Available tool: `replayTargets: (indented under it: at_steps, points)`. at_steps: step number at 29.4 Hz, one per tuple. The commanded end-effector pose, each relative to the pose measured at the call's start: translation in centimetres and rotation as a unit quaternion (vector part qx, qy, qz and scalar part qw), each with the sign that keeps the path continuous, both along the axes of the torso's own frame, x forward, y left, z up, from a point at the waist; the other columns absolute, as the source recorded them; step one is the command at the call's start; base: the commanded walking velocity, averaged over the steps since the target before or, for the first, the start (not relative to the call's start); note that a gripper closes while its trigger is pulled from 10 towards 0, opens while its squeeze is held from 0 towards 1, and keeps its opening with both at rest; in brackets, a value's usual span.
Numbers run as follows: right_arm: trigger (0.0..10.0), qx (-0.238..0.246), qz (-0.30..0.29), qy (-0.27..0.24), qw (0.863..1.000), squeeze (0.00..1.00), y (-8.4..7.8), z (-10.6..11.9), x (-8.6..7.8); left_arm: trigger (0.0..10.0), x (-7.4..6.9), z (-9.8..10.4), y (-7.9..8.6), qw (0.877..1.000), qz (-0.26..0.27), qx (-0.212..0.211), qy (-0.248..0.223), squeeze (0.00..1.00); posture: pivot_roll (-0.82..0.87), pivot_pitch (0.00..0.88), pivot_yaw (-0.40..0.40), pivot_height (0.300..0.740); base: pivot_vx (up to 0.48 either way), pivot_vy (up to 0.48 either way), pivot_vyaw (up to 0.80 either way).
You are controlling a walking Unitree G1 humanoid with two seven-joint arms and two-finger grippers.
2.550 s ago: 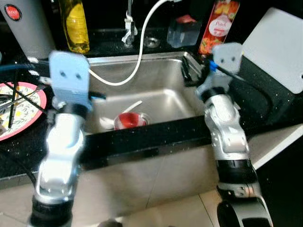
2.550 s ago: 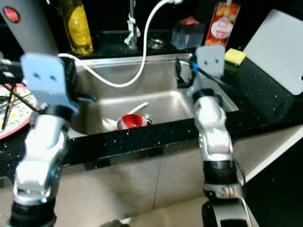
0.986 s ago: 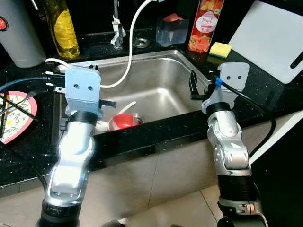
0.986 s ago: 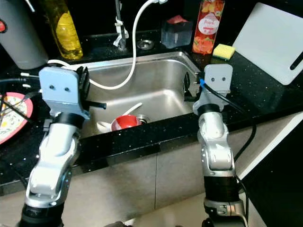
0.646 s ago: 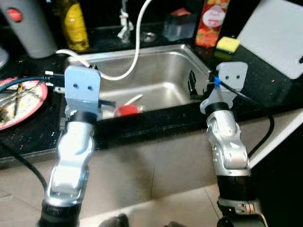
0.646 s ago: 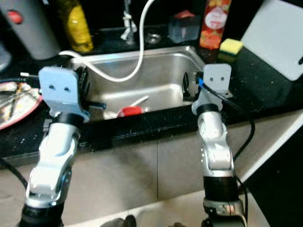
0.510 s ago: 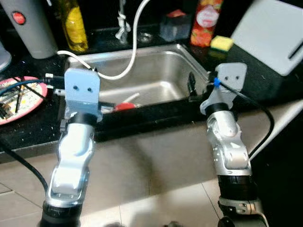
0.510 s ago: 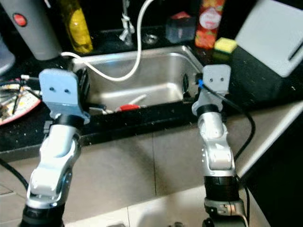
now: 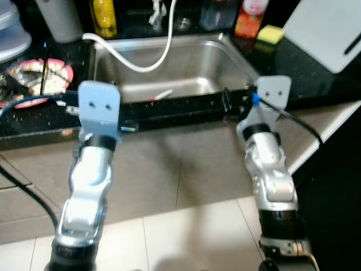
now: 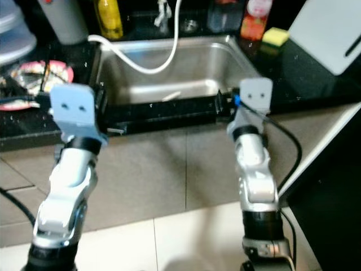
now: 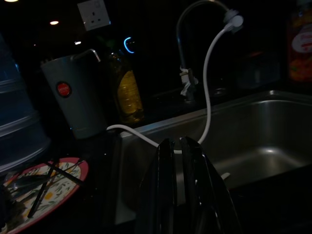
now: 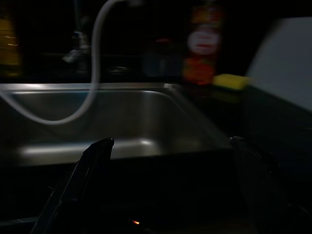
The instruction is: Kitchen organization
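Note:
A steel sink (image 9: 186, 59) is set in the black counter (image 9: 34, 121), with a white hose (image 9: 130, 61) drooping into it and a white spoon (image 9: 161, 95) on its bottom. My left gripper (image 11: 175, 141) is held in front of the counter's edge, shut with nothing in it. My right gripper (image 12: 170, 141) is level with the sink's right front corner, open and empty, and shows as black fingers (image 9: 225, 103) in the left eye view. A patterned plate (image 9: 39, 79) with dark utensils lies on the counter at the left.
A yellow oil bottle (image 9: 105, 17), a grey kettle (image 11: 78, 100) and the faucet (image 11: 187, 48) line the back. A red bottle (image 12: 204, 44), a yellow sponge (image 9: 272, 34) and a white cutting board (image 9: 327, 31) are at the right. Stacked containers (image 9: 11, 34) sit far left. Tiled floor (image 9: 186, 231) lies below.
The camera has pulled back from the counter, so the sink looks farther and more cabinet front and floor show. The red bowl is now hidden behind the sink's front rim.

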State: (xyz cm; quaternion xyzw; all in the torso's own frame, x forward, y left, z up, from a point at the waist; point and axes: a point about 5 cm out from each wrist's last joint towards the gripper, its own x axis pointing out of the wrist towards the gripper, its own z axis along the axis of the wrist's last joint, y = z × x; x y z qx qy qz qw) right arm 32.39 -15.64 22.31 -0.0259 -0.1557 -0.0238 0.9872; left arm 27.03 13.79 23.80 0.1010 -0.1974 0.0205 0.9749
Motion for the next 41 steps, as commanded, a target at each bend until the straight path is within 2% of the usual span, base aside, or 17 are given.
replayTargets:
  at_steps: [1,8,11,13,16,17,20,21,22,23,24,26,27,28,30,35,41]
  points:
    - [10.0,0.006,0.01,0.004,1.0,0.0,0.5,-0.2,0.0,10.0,0.0,-0.7,0.2,1.0,0.009,0.003,0.015,0.0,0.08,0.0,0.0,0.74,0.0,0.0,0.0]
    - [10.0,-0.001,0.012,0.02,1.0,0.0,0.3,-1.2,0.1,10.0,-0.5,-3.9,0.8,0.997,0.037,0.013,0.069,0.0,0.08,0.0,0.001,0.74,0.0,0.0,0.0]
    - [10.0,-0.017,-0.003,0.086,0.996,0.0,-1.0,-5.1,0.1,10.0,-1.2,-7.8,1.2,0.989,0.057,0.007,0.138,0.0,0.09,0.0,0.0,0.74,0.0,0.0,0.0]
    - [10.0,-0.015,-0.007,0.1,0.995,0.0,-1.3,-5.8,0.1,10.0,-1.3,-8.5,1.3,0.987,0.062,0.005,0.151,0.0,0.09,0.0,0.0,0.74,0.0,0.0,0.0]
    - [10.0,-0.016,-0.062,0.174,0.983,0.0,-4.0,-10.2,-0.6,10.0,-2.4,-12.9,2.8,0.967,0.11,-0.004,0.229,0.0,0.09,0.0,0.0,0.74,0.0,0.0,0.0]
    - [10.0,-0.016,-0.062,0.174,0.983,0.0,-4.0,-10.2,-0.6,10.0,-2.4,-12.9,2.8,0.967,0.11,-0.004,0.229,0.0,0.09,0.0,0.0,0.74,0.0,0.0,0.0]
    - [10.0,-0.015,-0.119,0.253,0.96,0.0,-7.4,-14.4,-2.1,10.0,-4.5,-17.8,5.0,0.93,0.174,-0.023,0.322,0.0,0.09,0.0,0.001,0.74,0.0,0.0,0.0]
    - [10.0,-0.015,-0.119,0.253,0.96,0.0,-7.4,-14.4,-2.1,10.0,-4.5,-17.8,5.0,0.93,0.174,-0.023,0.322,0.0,0.09,0.0,0.001,0.74,0.0,0.0,0.0]
    - [10.0,-0.009,-0.119,0.284,0.951,0.0,-7.9,-15.6,-2.5,10.0,-5.1,-19.2,5.5,0.917,0.185,-0.029,0.352,0.0,0.09,0.0,0.0,0.74,0.0,0.0,0.0]
    - [10.0,-0.026,-0.077,0.384,0.92,0.0,-7.4,-19.5,-3.9,10.0,-6.1,-22.9,5.8,0.882,0.167,-0.044,0.438,0.0,0.09,0.0,0.0,0.74,0.0,0.0,0.0]
    - [10.0,-0.026,-0.077,0.384,0.92,0.0,-7.4,-19.5,-3.9,10.0,-6.1,-22.9,5.8,0.882,0.167,-0.044,0.438,0.0,0.09,0.0,0.0,0.74,0.0,0.0,0.0]
    - [10.0,-0.022,-0.038,0.433,0.9,0.0,-6.7,-21.7,-5.0,10.0,-6.7,-24.9,5.7,0.864,0.144,-0.05,0.48,0.0,0.09,0.0,-0.004,0.74,0.0,0.0,0.0]
    - [10.0,-0.011,-0.022,0.461,0.887,0.0,-6.3,-23.2,-5.9,10.0,-7.1,-26.2,5.3,0.853,0.117,-0.048,0.506,0.0,0.09,0.0,-0.007,0.74,0.0,0.0,0.0]
    - [10.0,0.006,-0.004,0.511,0.859,0.0,-5.7,-25.4,-7.7,10.0,-7.8,-28.0,4.4,0.839,0.067,-0.045,0.538,0.0,0.09,0.0,-0.009,0.74,0.0,0.0,0.0]
    - [10.0,0.006,-0.004,0.511,0.859,0.0,-5.7,-25.4,-7.7,10.0,-7.8,-28.0,4.4,0.839,0.067,-0.045,0.538,0.0,0.09,0.0,-0.009,0.74,0.0,0.0,0.0]
    - [10.0,0.024,-0.013,0.553,0.833,0.0,-5.2,-27.8,-10.0,10.0,-9.7,-30.3,3.3,0.819,0.008,-0.07,0.569,0.0,0.09,0.0,-0.007,0.74,0.0,0.0,0.0]
    - [10.0,0.001,0.015,0.558,0.83,0.0,-4.3,-28.0,-9.9,10.0,-10.0,-30.8,3.2,0.817,-0.003,-0.052,0.574,0.0,0.11,0.0,-0.021,0.74,0.0,0.0,0.0]
